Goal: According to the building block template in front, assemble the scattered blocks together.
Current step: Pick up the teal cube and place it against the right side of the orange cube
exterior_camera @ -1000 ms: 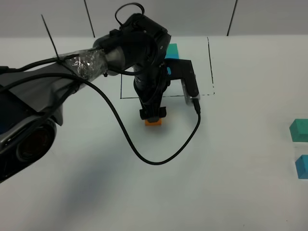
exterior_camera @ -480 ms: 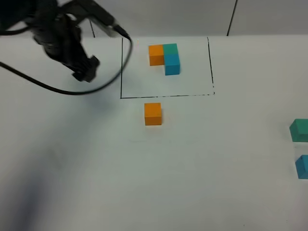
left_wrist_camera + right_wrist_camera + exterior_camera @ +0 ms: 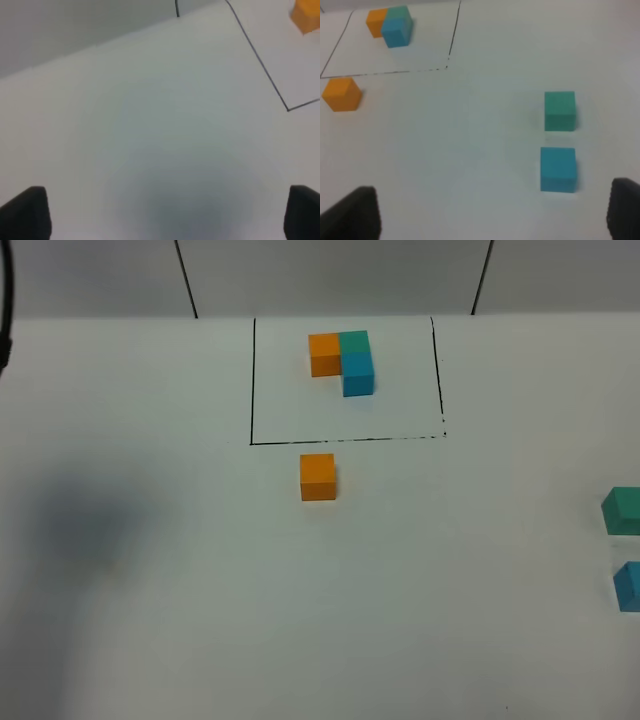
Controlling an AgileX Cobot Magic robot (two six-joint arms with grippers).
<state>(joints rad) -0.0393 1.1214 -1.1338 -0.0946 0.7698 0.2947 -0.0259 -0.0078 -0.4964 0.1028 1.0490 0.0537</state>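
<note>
The building block template (image 3: 342, 360) is an L of orange, teal-green and blue cubes inside a black drawn rectangle at the back; it also shows in the right wrist view (image 3: 390, 22). A loose orange cube (image 3: 318, 477) (image 3: 341, 93) sits alone just in front of the rectangle's front line. The loose teal-green cube (image 3: 623, 510) (image 3: 559, 110) and the loose sky-blue cube (image 3: 629, 586) (image 3: 558, 169) lie close together at the far right edge. My left gripper (image 3: 165, 215) is open and empty over bare table left of the rectangle. My right gripper (image 3: 492, 215) is open and empty, short of the two right-hand cubes.
The white table (image 3: 320, 620) meets a grey back wall with dark seams. A sliver of the left arm (image 3: 3, 330) shows at the left edge, with its shadow on the table (image 3: 80, 530). The template's orange cube (image 3: 305, 15) shows in the left wrist view.
The left gripper has let go of the orange cube in front of the rectangle and the arm has swung away to the left, almost out of the exterior view. The cubes have not moved.
</note>
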